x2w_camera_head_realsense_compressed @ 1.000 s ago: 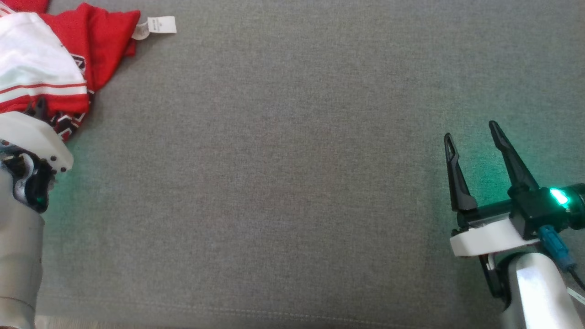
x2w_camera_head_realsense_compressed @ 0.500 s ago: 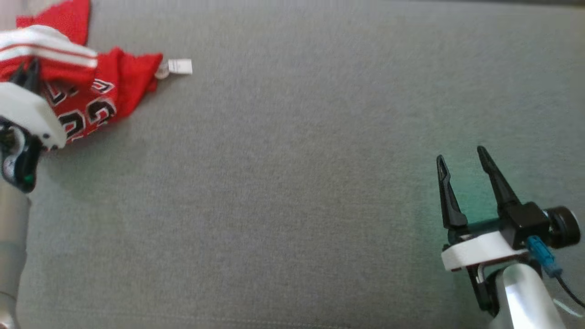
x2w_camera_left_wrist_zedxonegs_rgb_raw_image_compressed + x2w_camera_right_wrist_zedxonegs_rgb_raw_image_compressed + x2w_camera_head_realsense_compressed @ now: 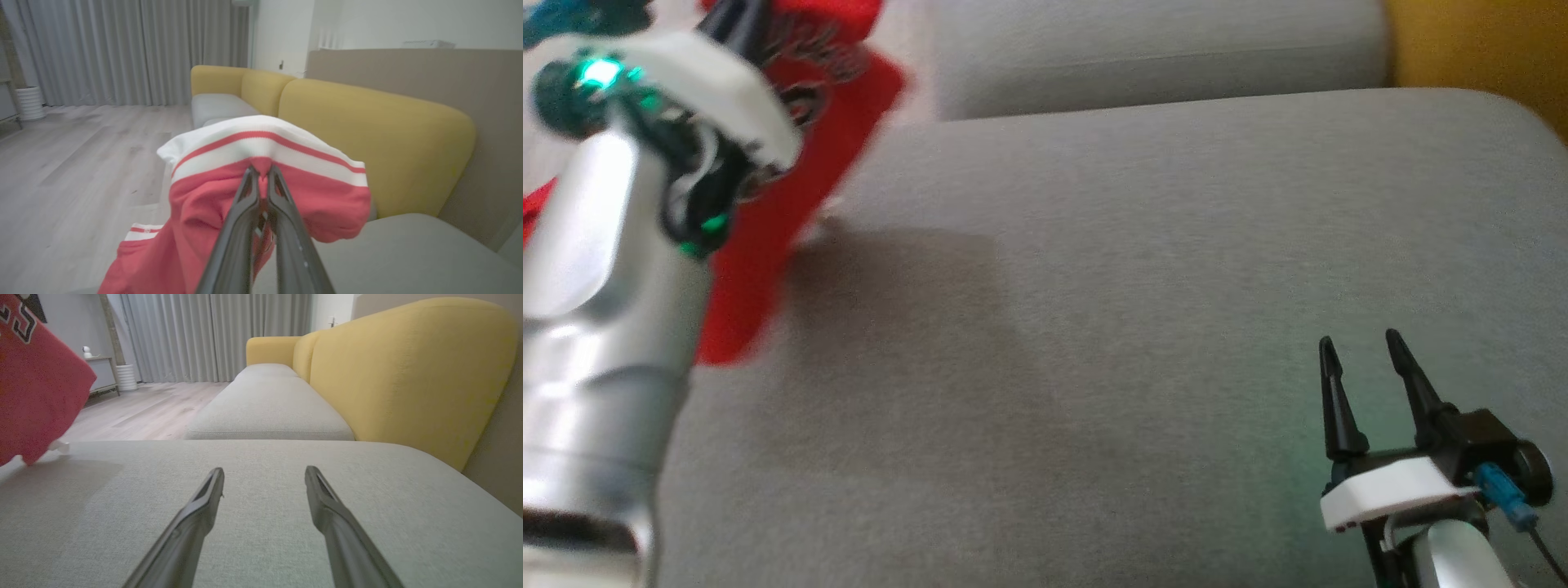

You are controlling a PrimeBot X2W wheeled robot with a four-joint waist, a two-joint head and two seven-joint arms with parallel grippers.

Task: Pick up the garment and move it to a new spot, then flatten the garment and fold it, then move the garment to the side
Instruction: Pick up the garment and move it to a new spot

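- Cargo: red, white-banded garment [image 3: 760, 278], hanging from my left tool [image 3: 261, 173], which is pinched tight on its cloth, over the left end of the sofa cushion [image 3: 1094, 327].
- Spare: my right tool [image 3: 1360, 339], parted and empty, well apart to the right.
- Judgement: bare cushion for laying it down lies rightward, between my tools.
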